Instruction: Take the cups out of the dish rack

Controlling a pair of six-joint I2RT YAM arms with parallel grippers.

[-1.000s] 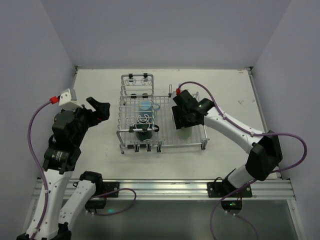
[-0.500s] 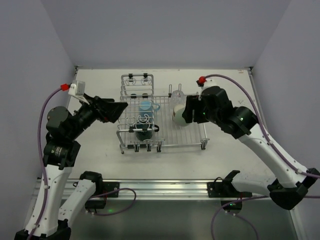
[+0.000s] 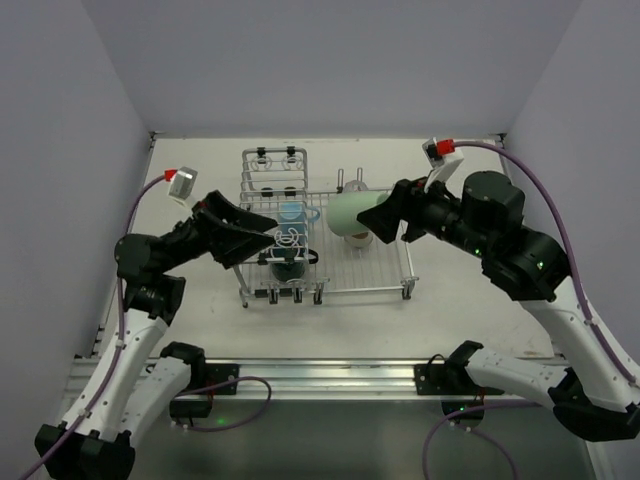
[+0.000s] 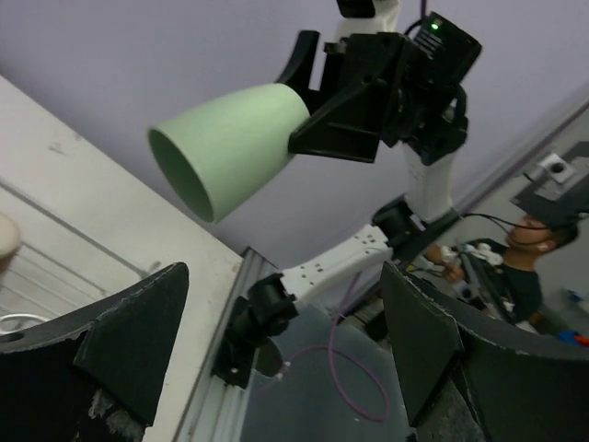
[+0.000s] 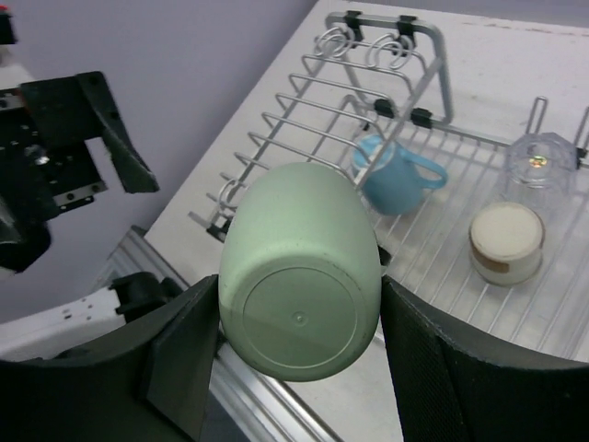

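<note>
My right gripper (image 3: 385, 222) is shut on the pale green cup (image 3: 350, 213) and holds it sideways in the air above the dish rack (image 3: 330, 272), mouth to the left. In the right wrist view the cup's base (image 5: 299, 313) fills the space between my fingers (image 5: 179, 354). The light-blue mug (image 3: 291, 212) (image 5: 396, 175), the dark teal cup (image 3: 288, 265), the clear glass (image 3: 356, 186) (image 5: 538, 161) and the brown cream-lined cup (image 3: 357, 238) (image 5: 504, 241) sit in the rack. My left gripper (image 3: 262, 240) is open and empty over the rack's left part, facing the green cup (image 4: 230, 147).
The rack's raised section with cup loops (image 3: 275, 165) stands at its far left. A metal rail (image 3: 330, 375) runs along the table's near edge. Grey walls close in the table on three sides.
My right gripper has lifted the green cup out of the rack and turned it sideways. My left arm has swung right, over the rack's left part.
</note>
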